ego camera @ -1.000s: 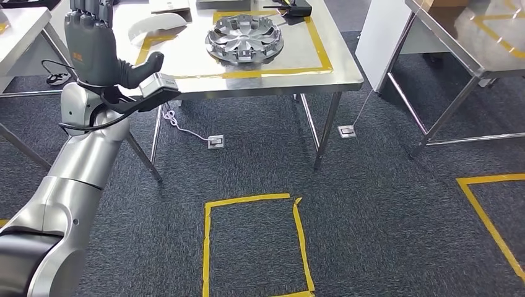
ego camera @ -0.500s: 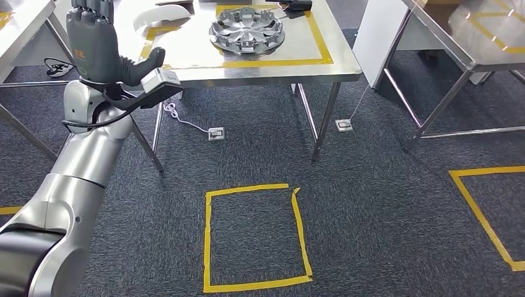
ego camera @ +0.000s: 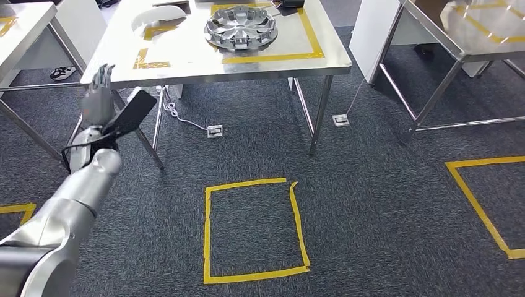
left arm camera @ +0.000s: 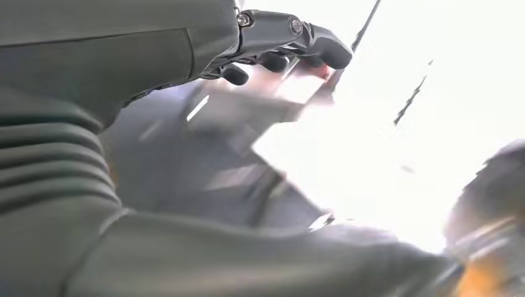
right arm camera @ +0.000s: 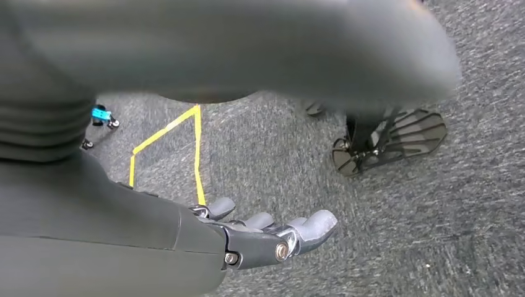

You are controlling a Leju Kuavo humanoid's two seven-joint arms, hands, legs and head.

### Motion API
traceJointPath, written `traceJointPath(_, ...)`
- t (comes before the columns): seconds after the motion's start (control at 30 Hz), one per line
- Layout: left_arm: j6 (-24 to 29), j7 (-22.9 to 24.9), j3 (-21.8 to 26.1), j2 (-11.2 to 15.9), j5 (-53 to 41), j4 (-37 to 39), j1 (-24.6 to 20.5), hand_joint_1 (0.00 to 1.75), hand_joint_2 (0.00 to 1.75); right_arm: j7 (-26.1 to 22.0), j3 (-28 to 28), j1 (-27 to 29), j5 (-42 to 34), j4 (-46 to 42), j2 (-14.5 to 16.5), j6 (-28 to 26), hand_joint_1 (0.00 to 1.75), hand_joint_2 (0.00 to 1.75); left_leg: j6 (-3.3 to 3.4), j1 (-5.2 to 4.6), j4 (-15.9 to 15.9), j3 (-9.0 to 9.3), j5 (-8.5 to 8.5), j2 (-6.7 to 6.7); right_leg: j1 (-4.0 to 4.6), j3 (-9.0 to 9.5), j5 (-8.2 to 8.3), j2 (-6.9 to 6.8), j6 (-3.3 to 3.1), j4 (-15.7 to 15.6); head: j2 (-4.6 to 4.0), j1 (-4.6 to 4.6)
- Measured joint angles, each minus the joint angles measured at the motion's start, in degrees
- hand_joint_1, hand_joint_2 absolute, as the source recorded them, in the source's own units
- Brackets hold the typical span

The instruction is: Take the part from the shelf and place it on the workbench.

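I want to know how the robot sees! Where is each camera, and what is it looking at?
Head view: high on the robot, looking forward and down at the steel table with the wheel cover; the left hand shows.
Left wrist view: behind the left hand, facing a blurry bright surface.
Right wrist view: behind the right hand, looking down at grey carpet and yellow tape.
Shared: head and left wrist views both show the left hand; head and right wrist both show carpet with yellow tape.
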Motion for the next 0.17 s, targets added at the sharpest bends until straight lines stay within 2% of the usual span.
traceJointPath(0.03,-2.3,2.4,1.1,0.6,2.2,1.4,3.3,0.0,1.75,0.3,0.0,0.1,0.2,0.0,0.0,0.1,0.0,1.75,0.38,-0.18,-1.0,0.56,-0.4,0.05,-0.01,-0.02,0.18,0.14,0.28,0.0,0.0,0.02)
traceJointPath(0.07,-4.6,5.3,2.2,1.0,4.1,2.7,6.8,0.0,1.75,0.7,0.0,0.2,0.5,0.0,-0.1,0.2,0.0,1.75,0.65,-0.28,-1.2,0.58,-0.27,0.04,-0.04,0.0,0.1,0.28,0.24,0.0,0.0,0.0)
traceJointPath(0.13,-8.9,13.2,4.3,1.5,6.5,5.2,14.7,0.0,1.75,2.1,0.0,0.5,1.0,0.0,-0.2,0.2,0.0,1.75,0.9,-0.33,-1.5,0.72,-0.31,0.04,-0.05,0.08,-0.03,0.5,-0.48,-0.1,0.0,-0.03)
traceJointPath(0.17,-10.0,15.3,4.8,1.6,7.0,5.8,16.7,0.0,1.75,2.5,0.0,0.5,1.1,0.0,-0.2,0.1,0.0,1.75,0.91,-0.34,-1.5,0.77,-0.33,0.04,-0.02,0.1,-0.17,0.54,-0.85,0.0,0.0,-0.05)
